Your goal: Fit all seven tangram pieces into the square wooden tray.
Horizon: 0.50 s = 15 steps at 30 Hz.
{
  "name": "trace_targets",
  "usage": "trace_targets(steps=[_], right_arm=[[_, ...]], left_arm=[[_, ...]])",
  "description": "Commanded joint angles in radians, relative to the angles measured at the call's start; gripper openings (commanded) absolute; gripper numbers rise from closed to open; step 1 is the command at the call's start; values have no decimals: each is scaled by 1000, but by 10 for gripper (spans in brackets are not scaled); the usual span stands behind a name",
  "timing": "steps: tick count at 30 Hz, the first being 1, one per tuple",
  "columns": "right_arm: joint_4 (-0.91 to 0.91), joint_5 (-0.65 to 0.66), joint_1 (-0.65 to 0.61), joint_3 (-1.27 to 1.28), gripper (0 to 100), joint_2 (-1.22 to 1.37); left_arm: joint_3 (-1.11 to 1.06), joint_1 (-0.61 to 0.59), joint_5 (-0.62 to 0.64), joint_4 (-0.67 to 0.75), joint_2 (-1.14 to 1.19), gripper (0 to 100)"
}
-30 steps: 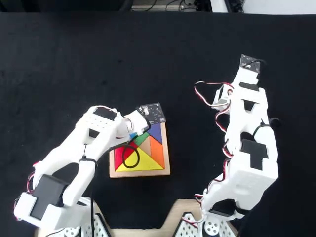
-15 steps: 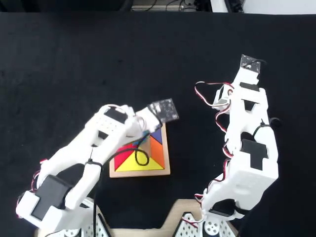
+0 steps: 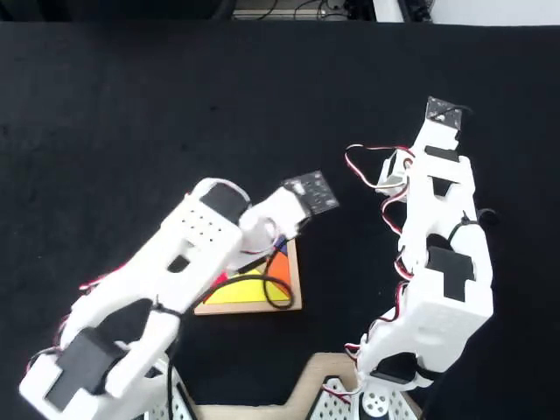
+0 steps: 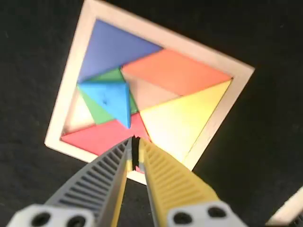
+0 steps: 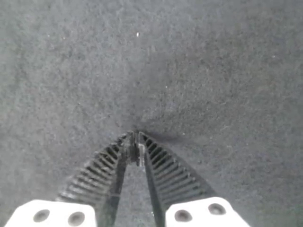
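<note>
The square wooden tray [image 4: 227,106] lies under my left gripper [image 4: 135,144], which hangs shut and empty. In the tray are a dark blue triangle [image 4: 111,47], an orange piece [image 4: 175,71], a yellow triangle [image 4: 182,120], a red triangle [image 4: 102,135] and a green piece [image 4: 97,111]. A light blue triangle [image 4: 109,97] lies askew on top of the green piece, not flush. Bare wood [image 4: 149,94] shows beside it. From above, the left arm [image 3: 206,241] covers most of the tray [image 3: 296,280]. My right gripper [image 5: 136,142] is shut and empty over black cloth.
Black cloth [image 3: 131,114] covers the table all round the tray. The right arm [image 3: 442,254] stands folded to the right of the tray, well apart from it. The arms' bases [image 3: 337,394] sit at the front edge.
The left arm has swung to the right and risen over the tray, hiding more of it. The right arm has kept still.
</note>
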<state>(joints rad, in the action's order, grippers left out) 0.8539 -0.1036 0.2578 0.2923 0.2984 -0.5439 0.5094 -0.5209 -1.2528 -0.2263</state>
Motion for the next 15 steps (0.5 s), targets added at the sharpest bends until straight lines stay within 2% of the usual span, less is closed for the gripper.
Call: trace_targets(steps=[1, 6, 15], right_arm=[[-14, 11, -14, -15, 11, -5], [-12, 11, -12, -15, 11, -5], [-12, 11, -14, -15, 11, -5]], left_arm=[[-166, -2, 26, 201, -64, 30], [-297, -5, 40, 400, -64, 30], [-314, -27, 38, 509, -40, 30]])
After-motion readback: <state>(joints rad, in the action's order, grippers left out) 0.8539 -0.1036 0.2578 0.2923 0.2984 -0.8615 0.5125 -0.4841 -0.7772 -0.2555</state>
